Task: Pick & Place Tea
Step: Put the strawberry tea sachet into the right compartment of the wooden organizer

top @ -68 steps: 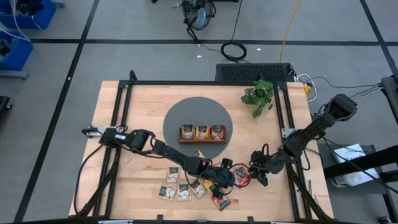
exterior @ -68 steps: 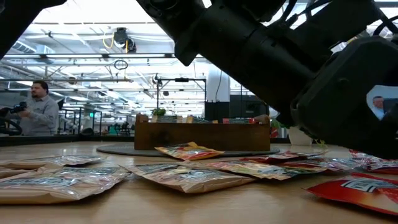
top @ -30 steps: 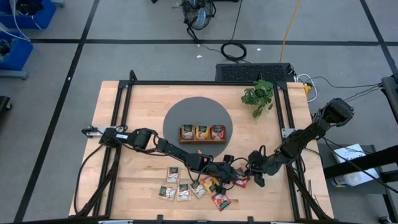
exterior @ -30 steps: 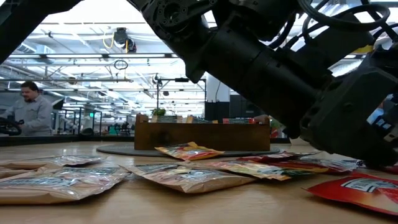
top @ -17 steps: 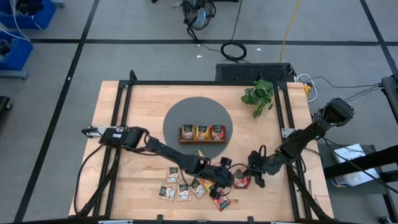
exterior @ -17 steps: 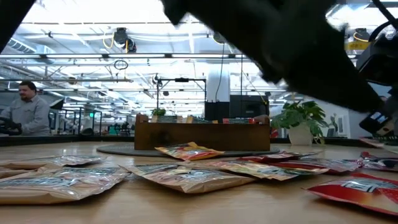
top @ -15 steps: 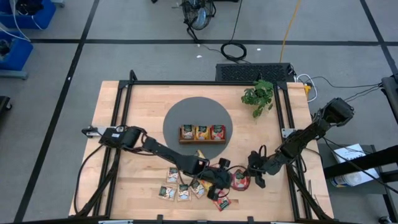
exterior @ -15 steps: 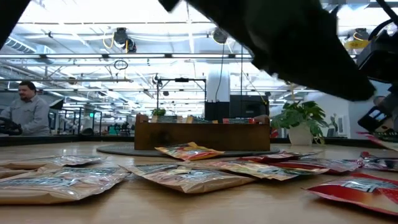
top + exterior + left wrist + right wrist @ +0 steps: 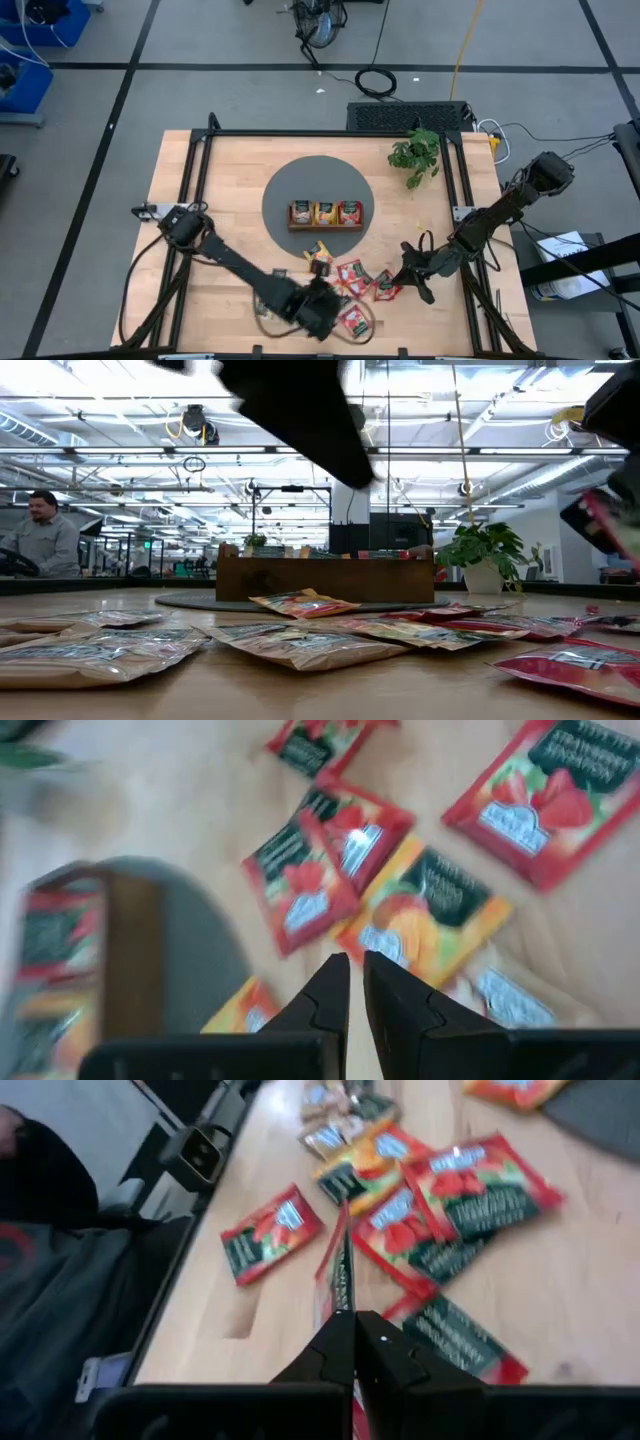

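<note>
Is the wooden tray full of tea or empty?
Not empty. From above, the wooden tray on the grey mat holds sachets in all three compartments: dark green, orange-yellow, red. How many cannot be told.

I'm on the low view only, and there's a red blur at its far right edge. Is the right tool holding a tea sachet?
Observer: Yes. The right wrist view shows the right tool shut on a red sachet, gripped edge-on above the loose sachets.
Operator: What about the left one?
Observer: The left tool is slightly open and empty, above the loose sachets.
Operator: Anything in the tray?
Observer: In the high view, the tray on the grey mat has sachets in all three compartments.
</note>
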